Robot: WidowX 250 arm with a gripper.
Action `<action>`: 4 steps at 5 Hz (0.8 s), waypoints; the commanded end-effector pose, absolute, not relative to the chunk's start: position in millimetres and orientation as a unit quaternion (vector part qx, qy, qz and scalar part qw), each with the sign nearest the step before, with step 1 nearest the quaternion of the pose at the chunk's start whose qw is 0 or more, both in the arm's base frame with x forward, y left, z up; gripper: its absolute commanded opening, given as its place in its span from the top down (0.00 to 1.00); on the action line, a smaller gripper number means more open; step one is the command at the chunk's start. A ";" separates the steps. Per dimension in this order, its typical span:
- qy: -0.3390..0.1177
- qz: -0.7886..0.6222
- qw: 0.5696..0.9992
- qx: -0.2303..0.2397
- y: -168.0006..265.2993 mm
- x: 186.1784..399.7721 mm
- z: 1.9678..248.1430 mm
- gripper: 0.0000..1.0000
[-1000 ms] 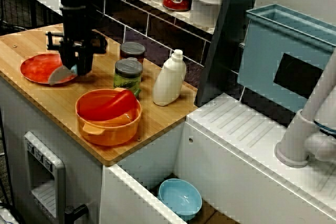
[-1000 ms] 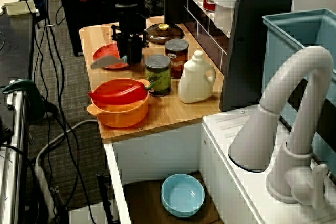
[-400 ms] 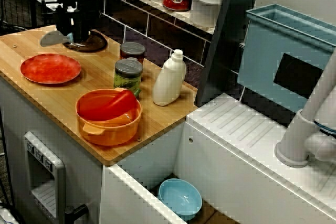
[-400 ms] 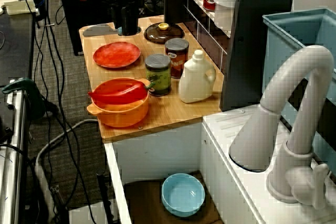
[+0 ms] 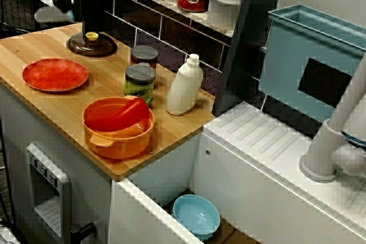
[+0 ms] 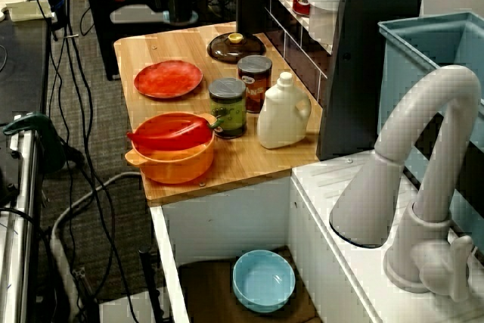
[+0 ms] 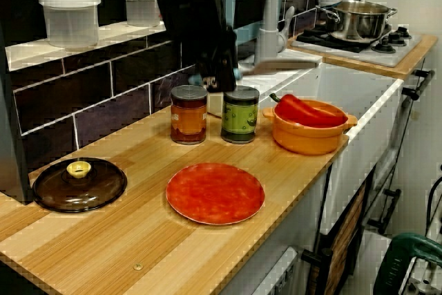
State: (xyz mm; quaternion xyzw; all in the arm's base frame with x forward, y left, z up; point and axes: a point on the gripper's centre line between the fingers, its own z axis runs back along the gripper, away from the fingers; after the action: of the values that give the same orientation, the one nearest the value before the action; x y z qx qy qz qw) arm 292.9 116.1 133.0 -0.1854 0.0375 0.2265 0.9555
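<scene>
My gripper [image 5: 77, 5] hangs high over the far left end of the wooden counter [image 5: 51, 107], shut on the blue handle of a grey spatula [image 5: 48, 14]. The flat blade sticks out level, away from the wall. In the view from over the tap the gripper [image 6: 180, 7] and spatula [image 6: 136, 14] sit beyond the counter's end. In the view along the counter the dark arm fills the top, with the gripper [image 7: 219, 77] and the blade [image 7: 276, 65] pointing right. Below lie a brown glass lid [image 5: 91, 44] and a red plate [image 5: 55, 74].
An orange pot [image 5: 117, 127] holding a red pepper [image 5: 123, 114] stands near the counter's front. Two jars [image 5: 140, 81] and a white bottle [image 5: 185, 87] stand by the tiled wall. A blue bowl [image 5: 196, 215] lies in the sink. Tubs and a can line the shelf [image 5: 189, 15].
The gripper rose from just over the red plate with the spatula, swung back past the glass lid, and now hangs higher at the counter's far left end.
</scene>
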 end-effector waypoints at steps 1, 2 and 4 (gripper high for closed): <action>-0.012 0.228 0.954 -0.195 148.9 277.9 179.2 1.00; -0.029 0.249 0.948 -0.197 163.9 276.7 178.9 1.00; -0.066 0.299 0.930 -0.201 202.1 278.8 177.2 1.00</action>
State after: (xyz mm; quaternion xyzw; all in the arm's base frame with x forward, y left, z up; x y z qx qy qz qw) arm 288.8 199.8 162.1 -0.2136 -0.0398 0.3048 0.9273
